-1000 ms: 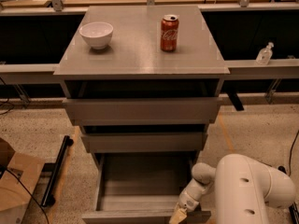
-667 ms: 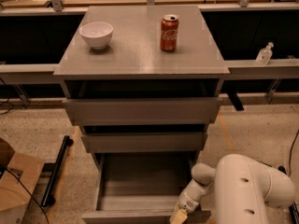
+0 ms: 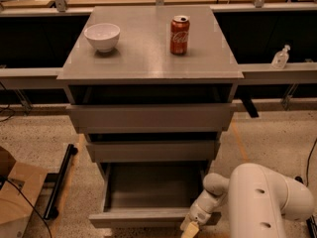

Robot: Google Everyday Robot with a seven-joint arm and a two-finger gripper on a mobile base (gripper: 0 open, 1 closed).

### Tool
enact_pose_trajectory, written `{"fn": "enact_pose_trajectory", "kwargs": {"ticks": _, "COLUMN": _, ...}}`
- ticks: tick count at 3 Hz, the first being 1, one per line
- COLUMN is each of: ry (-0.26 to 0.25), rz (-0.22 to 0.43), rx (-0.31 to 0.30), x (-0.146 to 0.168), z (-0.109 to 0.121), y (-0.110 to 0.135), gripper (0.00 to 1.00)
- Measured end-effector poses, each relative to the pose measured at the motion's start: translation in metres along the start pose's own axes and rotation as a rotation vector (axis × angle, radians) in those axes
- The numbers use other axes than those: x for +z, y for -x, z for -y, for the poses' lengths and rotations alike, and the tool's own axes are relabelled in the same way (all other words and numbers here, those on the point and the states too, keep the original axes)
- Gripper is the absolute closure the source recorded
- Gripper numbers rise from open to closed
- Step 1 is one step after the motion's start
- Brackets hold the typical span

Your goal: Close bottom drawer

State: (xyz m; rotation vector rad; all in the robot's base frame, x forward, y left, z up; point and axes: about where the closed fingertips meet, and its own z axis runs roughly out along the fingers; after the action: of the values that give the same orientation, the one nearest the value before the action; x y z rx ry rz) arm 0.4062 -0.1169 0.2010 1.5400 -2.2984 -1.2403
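Observation:
The bottom drawer [image 3: 148, 185] of the grey cabinet is pulled far out. Its grey box is empty and its narrow front panel [image 3: 141, 217] sits near the lower edge of the view. Above it the medium drawer front [image 3: 152, 151] and the widest drawer front [image 3: 151, 117] stick out a little. My gripper [image 3: 190, 227] hangs at the right end of the bottom drawer's front panel, at the end of the white arm [image 3: 262, 202]. It is mostly in view, with its fingertips at the frame's lower edge.
A white bowl [image 3: 102, 36] and a red soda can [image 3: 179, 34] stand on the cabinet top [image 3: 143, 58]. A cardboard box [image 3: 17, 197] and a black bar [image 3: 59, 182] lie on the floor at left. A clear bottle [image 3: 280, 57] rests on the rail at right.

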Motion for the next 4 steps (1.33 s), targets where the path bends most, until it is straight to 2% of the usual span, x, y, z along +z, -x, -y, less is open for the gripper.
{"fn": "enact_pose_trajectory", "kwargs": {"ticks": 1, "ry": -0.092, "rz": 0.024, "rx": -0.07, "x": -0.012, "z": 0.015, "y": 0.005, "gripper": 0.61}}
{"fn": "enact_pose_trajectory", "kwargs": {"ticks": 2, "ry": -0.208, "rz": 0.046, "rx": -0.177, "x": -0.037, "z": 0.041, "y": 0.024, "gripper": 0.85}}
{"fn": "enact_pose_trajectory", "kwargs": {"ticks": 3, "ry": -0.296, "rz": 0.078, "rx": -0.275, "x": -0.06, "z": 0.058, "y": 0.04, "gripper": 1.0}}
{"fn": "enact_pose_trajectory", "kwargs": {"ticks": 4, "ry": -0.296, "rz": 0.078, "rx": -0.275, "x": -0.06, "z": 0.058, "y": 0.04, "gripper": 1.0}}
